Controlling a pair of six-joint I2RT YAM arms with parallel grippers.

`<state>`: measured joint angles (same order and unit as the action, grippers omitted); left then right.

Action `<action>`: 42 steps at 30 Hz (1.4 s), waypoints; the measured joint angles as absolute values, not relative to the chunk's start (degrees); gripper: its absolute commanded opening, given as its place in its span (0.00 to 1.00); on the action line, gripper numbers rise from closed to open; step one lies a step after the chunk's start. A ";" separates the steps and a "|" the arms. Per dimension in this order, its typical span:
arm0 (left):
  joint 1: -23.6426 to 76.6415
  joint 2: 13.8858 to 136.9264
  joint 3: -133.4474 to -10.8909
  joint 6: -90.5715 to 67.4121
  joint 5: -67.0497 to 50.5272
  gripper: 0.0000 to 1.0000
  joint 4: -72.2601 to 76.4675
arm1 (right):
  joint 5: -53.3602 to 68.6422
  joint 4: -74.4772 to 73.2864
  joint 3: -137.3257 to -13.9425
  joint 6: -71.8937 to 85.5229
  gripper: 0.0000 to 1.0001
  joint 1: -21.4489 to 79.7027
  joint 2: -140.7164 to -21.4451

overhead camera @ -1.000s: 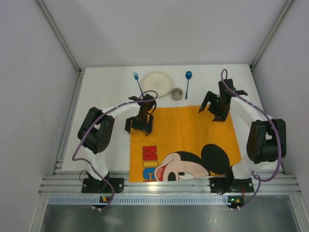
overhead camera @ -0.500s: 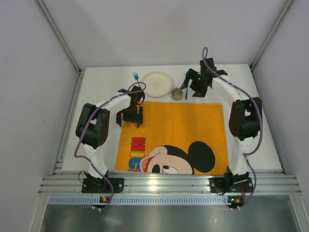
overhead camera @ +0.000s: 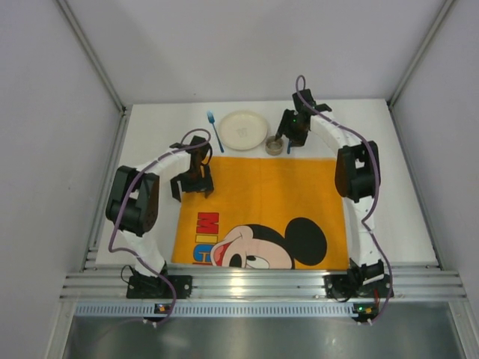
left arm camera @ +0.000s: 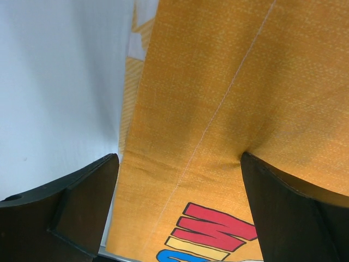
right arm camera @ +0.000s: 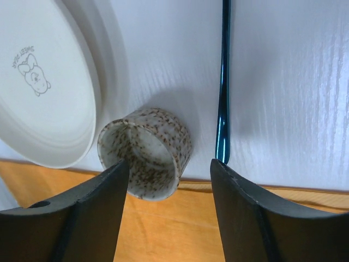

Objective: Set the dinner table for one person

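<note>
Orange cloth mat [overhead camera: 262, 202] is lying on the near middle of the white desk [overhead camera: 150, 149]. Your left hand [left arm camera: 179, 158] is hovering wide open over the mat's left edge. Your right hand [right arm camera: 169, 166] is partly open and closing, with the speckled cup [right arm camera: 147, 153] between its fingers and the blue spoon [right arm camera: 222, 98] just beside it.

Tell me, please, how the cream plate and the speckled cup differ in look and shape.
The plate is plain cream with a small printed cartoon figure; the cup is speckled brown all over. The plate is wide and shallow, the cup narrow with upright walls. Both stand empty on the white table, just beyond the far edge of the orange mat.
</note>
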<state>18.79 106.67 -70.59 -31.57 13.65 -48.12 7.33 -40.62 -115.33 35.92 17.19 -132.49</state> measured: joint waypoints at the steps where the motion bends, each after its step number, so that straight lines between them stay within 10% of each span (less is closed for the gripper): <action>1: 18.06 106.21 -69.91 -31.90 13.58 0.99 -47.99 | 6.70 -40.93 -116.18 35.92 0.59 17.19 -133.12; 13: 16.12 103.09 -66.63 -34.06 13.67 0.99 -47.05 | 1.04 -44.16 -124.92 34.41 0.26 18.98 -139.59; 17: 15.81 102.80 -67.00 -34.37 15.40 0.99 -49.71 | -1.04 -45.60 -126.89 33.06 0.00 19.90 -140.46; 28: 14.70 99.79 -75.53 -32.67 23.55 0.99 -56.53 | -6.70 -47.92 -122.98 30.94 0.00 19.46 -134.45; 42: 14.70 107.57 -93.17 -30.09 14.15 0.99 -45.34 | -12.47 -41.39 -81.56 29.10 0.00 15.03 -98.96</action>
